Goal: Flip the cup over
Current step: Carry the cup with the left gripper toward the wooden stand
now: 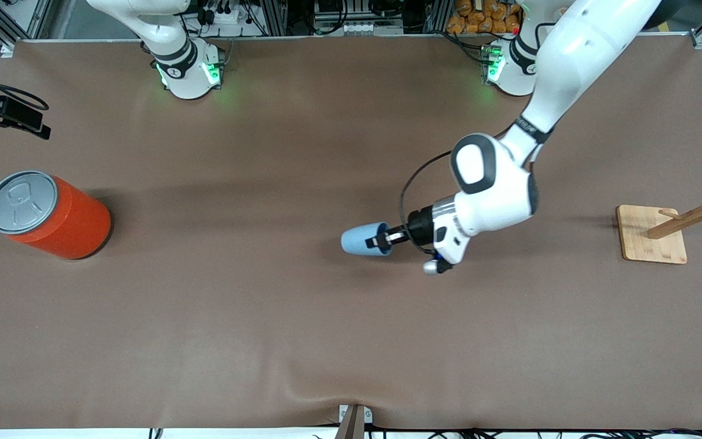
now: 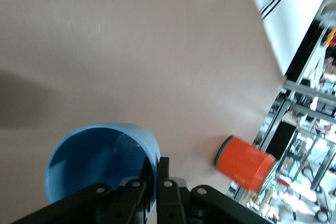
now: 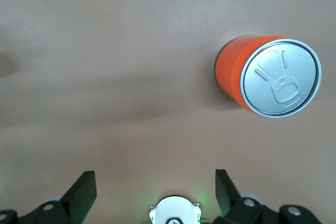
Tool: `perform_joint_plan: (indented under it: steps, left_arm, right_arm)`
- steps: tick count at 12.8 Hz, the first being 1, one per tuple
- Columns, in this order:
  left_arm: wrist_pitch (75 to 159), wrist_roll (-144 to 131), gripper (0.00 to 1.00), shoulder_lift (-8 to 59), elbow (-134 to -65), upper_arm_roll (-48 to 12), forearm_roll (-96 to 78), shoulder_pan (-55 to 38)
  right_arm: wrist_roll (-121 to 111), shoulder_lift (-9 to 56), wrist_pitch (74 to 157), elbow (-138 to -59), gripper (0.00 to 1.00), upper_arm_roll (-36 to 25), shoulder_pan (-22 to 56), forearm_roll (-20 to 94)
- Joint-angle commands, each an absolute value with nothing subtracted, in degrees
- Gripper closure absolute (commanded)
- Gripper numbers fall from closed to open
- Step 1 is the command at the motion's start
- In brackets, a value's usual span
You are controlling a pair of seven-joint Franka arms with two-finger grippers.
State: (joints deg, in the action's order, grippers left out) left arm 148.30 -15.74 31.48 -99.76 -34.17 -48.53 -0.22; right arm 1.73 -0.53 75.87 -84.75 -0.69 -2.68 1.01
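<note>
1. Front view: the light-blue cup [image 1: 363, 239] is held on its side in the air above the middle of the brown table [image 1: 302, 329], its narrow base pointing toward the right arm's end and its open rim toward the left arm's end. The left gripper [image 1: 381, 239] reaches in well above the table from that end and is pinched on the cup's rim wall. An orange-red can [image 1: 52, 213] with a grey lid stands well apart at the right arm's end; a wooden cup rack [image 1: 662, 235] stands at the left arm's end.

2. Left wrist view: the cup [image 2: 100, 166] shows its open mouth, with one finger inside the rim and one outside, the two pressed together on the thin wall. The can [image 2: 244, 163] lies well off.

3. Right wrist view: the right gripper [image 3: 155, 192] hangs high with its fingers spread wide and nothing between them, looking down on the can [image 3: 270, 77]. This arm waits.

4. Risk, as I judge it: the hold is a narrow pinch on one point of a smooth, tapered wall. As the wrist turns the cup upright, the cup may pivot or slip out and roll away. Letting go before the base sits flat could tip it over.
</note>
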Motion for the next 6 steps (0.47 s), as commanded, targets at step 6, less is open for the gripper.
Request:
perform_joint_plan:
  steps: [6]
  left_arm:
    - [128.60, -31.11, 1.00, 17.14, -102.66, -33.49, -10.42, 15.63]
  right_arm:
    - [-0.26, -0.35, 76.20, -84.29, 0.00, -0.70, -3.69, 0.35]
